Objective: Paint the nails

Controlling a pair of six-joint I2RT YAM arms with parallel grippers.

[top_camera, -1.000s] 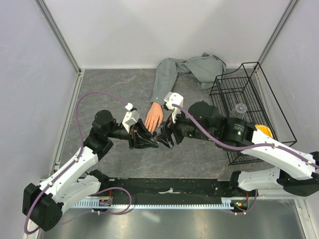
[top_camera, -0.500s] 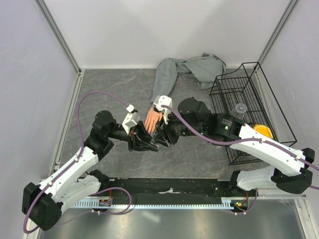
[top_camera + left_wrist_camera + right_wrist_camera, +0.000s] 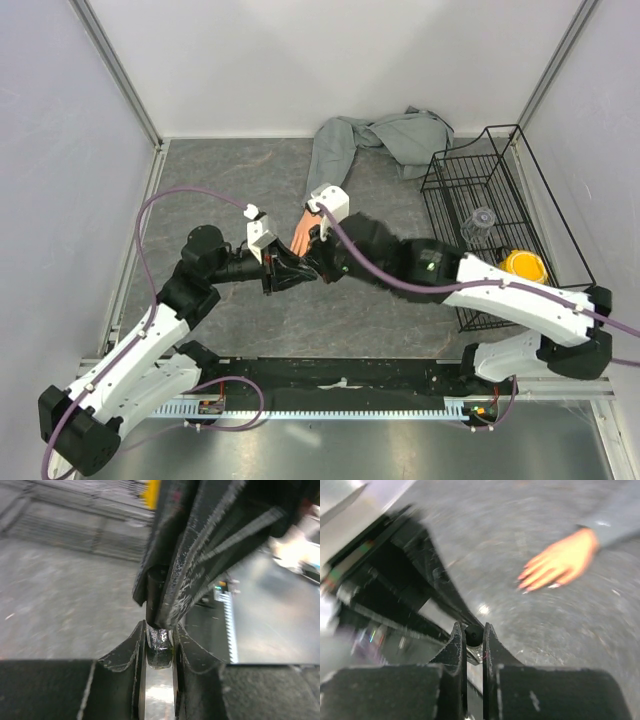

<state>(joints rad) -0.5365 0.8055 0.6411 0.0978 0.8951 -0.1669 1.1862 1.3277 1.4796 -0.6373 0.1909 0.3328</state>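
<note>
Mid-table, mannequin hand [image 3: 303, 233] lies long axis far-to-near, nails [image 3: 521, 585] pointing toward the arm bases, just beside left gripper [image 3: 159, 628] clamped on small dark bottle [image 3: 159, 652], right gripper [image 3: 472, 626] pinching its black cap [image 3: 473, 636].

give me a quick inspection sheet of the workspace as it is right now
surface: grey mottled table, no spills seen
job's things: mannequin hand lies flat in a grey sleeve; nails too blurred to judge
clutter: black wire basket holding a clear jar and a yellow object
grippers: left gripper shut on small dark bottle; right gripper shut on its cap
cables: purple cables run along both arms
surroundings: plain white walls
</note>
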